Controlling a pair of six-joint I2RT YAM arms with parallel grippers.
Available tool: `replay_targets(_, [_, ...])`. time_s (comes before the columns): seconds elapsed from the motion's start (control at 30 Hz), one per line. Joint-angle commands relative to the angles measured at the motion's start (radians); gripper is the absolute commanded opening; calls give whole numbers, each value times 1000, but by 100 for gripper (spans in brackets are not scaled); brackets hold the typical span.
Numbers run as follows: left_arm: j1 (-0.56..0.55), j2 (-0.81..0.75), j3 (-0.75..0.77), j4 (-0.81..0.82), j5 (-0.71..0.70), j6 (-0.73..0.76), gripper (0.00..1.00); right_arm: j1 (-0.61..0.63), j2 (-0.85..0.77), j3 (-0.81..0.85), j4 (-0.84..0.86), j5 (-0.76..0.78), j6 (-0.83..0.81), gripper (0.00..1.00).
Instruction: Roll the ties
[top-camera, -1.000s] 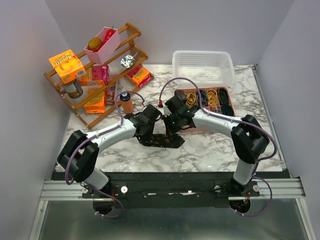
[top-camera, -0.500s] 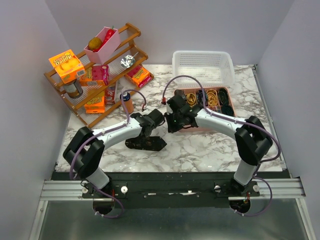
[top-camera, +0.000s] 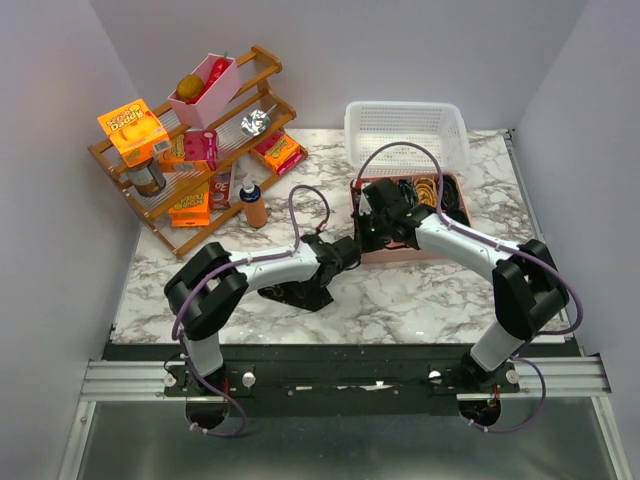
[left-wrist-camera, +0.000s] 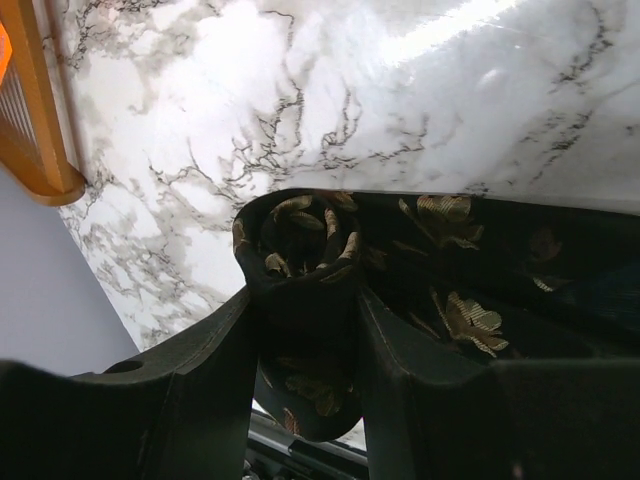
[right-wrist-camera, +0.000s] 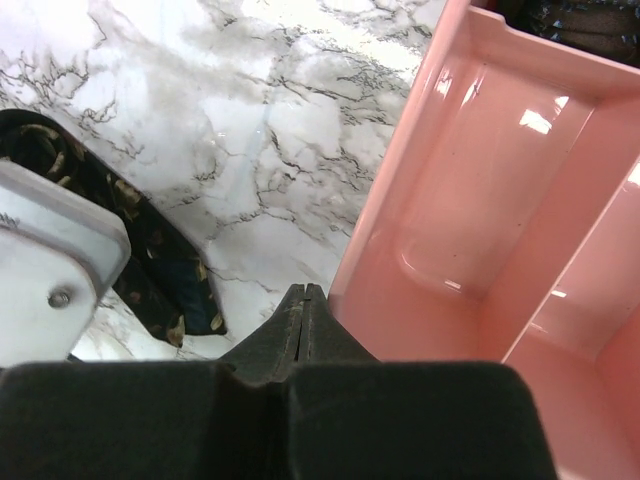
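Marble desk (top-camera: 420, 300), grey walls around. The left end effector (left-wrist-camera: 305, 315) grips the tie (left-wrist-camera: 300, 235) by its rolled coil, pinched between both fingers. The unrolled length lies flat on the desk, stretching sideways from the coil, so further rolling would likely run along that axis. The left arm is nearer. The right end effector (right-wrist-camera: 303, 300) is closed and empty, just beside the tray (right-wrist-camera: 480, 150). From above, the arm hides the coil; both wrist views show it.

Left end effector (left-wrist-camera: 305, 325) grips, half-spread; right end effector (right-wrist-camera: 303, 300) pinched closed.
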Motion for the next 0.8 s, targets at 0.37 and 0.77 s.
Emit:
replay_targets(0.37, [-21,-114,-100,262,304,-38,63,-10,6,-18,23,-29,10,1])
replay_targets(0.77, [5,-243,-94,272,229,-72,76,-10,-6,8,21,-45,-25,1])
